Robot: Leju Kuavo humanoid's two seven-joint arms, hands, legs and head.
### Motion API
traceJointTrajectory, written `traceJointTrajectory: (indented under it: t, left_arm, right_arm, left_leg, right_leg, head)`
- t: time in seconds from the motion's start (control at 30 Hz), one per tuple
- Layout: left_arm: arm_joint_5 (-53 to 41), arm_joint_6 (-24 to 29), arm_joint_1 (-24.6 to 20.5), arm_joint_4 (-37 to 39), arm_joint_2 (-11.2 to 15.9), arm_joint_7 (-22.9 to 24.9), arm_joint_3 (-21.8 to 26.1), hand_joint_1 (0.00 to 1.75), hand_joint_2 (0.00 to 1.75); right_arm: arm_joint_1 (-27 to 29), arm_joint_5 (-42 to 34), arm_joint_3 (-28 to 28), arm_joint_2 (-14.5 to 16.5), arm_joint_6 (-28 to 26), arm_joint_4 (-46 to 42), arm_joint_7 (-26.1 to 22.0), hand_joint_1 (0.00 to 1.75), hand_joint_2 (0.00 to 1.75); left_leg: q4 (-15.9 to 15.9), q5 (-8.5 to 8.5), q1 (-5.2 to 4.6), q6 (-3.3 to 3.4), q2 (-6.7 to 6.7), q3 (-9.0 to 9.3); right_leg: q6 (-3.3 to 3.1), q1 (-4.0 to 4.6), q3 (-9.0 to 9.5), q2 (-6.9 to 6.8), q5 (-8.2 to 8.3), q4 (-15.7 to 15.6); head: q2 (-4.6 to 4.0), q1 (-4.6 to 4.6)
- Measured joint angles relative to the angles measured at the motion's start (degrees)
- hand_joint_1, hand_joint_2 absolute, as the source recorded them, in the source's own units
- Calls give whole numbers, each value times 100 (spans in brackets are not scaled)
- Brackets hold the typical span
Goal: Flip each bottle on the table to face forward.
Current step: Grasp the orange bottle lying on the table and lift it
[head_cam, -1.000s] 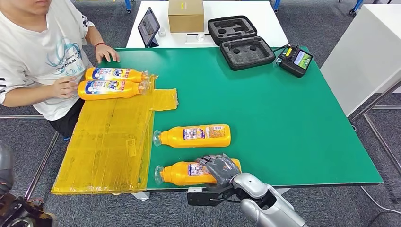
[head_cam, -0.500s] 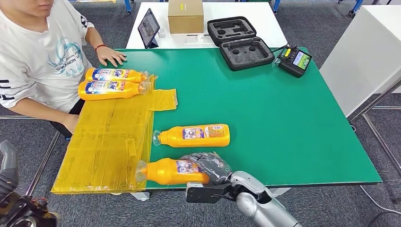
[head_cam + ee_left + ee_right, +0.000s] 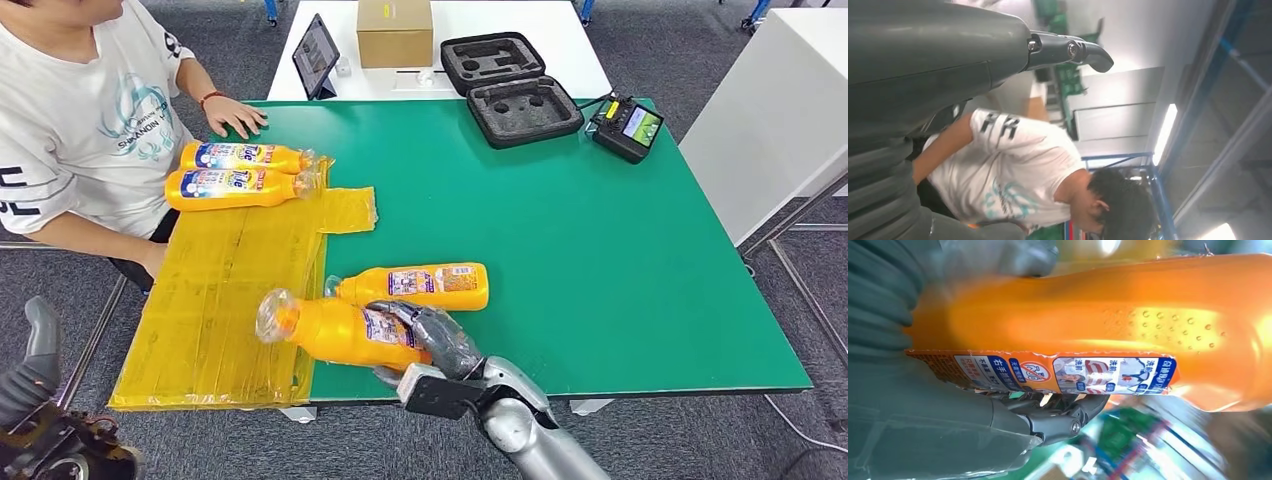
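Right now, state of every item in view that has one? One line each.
Held bottle: gripped by the right hand, lifted, back label showing.
Second bottle: lying on the green table, back label up.
Two bottles by the person: lying side by side, front labels up.
Foam case: open, empty.
Cardboard box: closed.
Controller: screen lit.
Left hand: holding nothing.

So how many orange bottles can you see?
4. Two lie side by side on the yellow sheet near the person: far bottle, near bottle. One lies on the green table, the middle bottle. The right robot hand holds the lifted bottle.
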Motion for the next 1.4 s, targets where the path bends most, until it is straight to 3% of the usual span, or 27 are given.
traceJointTrajectory:
  t: [0.1, 0.37, 0.47, 0.6, 0.97, 1.2, 1.4]
  left_arm:
    - [308, -216, -1, 56, 0, 0, 1, 0, 175]
    - [593, -809, -37, 216, -34, 0, 133, 0, 175]
    - [770, -1272, -55, 334, -76, 0, 177, 0, 175]
    - [1213, -2059, -114, 747, -73, 39, -33, 0, 175]
    - [1712, -4037, -425, 1697, 293, 878, -1599, 0, 175]
    - [1758, -4463, -722, 1986, 419, 1150, -2268, 0, 175]
    - [1848, -4590, -850, 2175, 471, 1224, -2446, 0, 175]
  right_arm:
    - [21, -819, -177, 202, -91, -155, -434, 175, 175]
    - [188, -2082, -683, 621, -822, -457, -840, 175, 175]
    - [238, -2633, -878, 733, -1074, -468, -871, 175, 175]
    - [231, -3087, -1159, 859, -904, -263, -875, 175, 175]
    - [73, -2751, -1473, 1114, -793, 763, -876, 175, 175]
    - [-232, -2360, -1134, 1350, -773, 1660, -876, 175, 175]
    - [-374, -1680, -574, 1425, -1520, 1923, -882, 175, 175]
  left_leg:
    - [0, 0, 0, -1, 1, -1]
    - [-1, 0, 1, -1, 1, -2]
    - [-1, -1, 1, -1, 1, -2]
    - [0, 0, -1, 0, -1, -3]
    - [0, 0, -1, 0, -2, -6]
    - [0, 1, 1, -1, -2, -7]
    - [0, 1, 1, -1, -2, -8]
  right_leg:
    - [0, 1, -4, 0, 0, 0]
    - [-1, 3, -5, 0, -2, 0]
    - [-1, 1, -6, 0, -2, 0]
    - [1, -2, -6, 0, -1, 0]
    - [2, 0, -7, 0, 0, 1]
    - [2, 2, -8, 0, 0, 2]
    - [1, 4, -8, 0, 0, 2]
  head:
    - [0, -1]
    - [0, -1]
    - [0, -1]
    - [0, 0]
    - [0, -1]
    - [0, -1]
    - [0, -1]
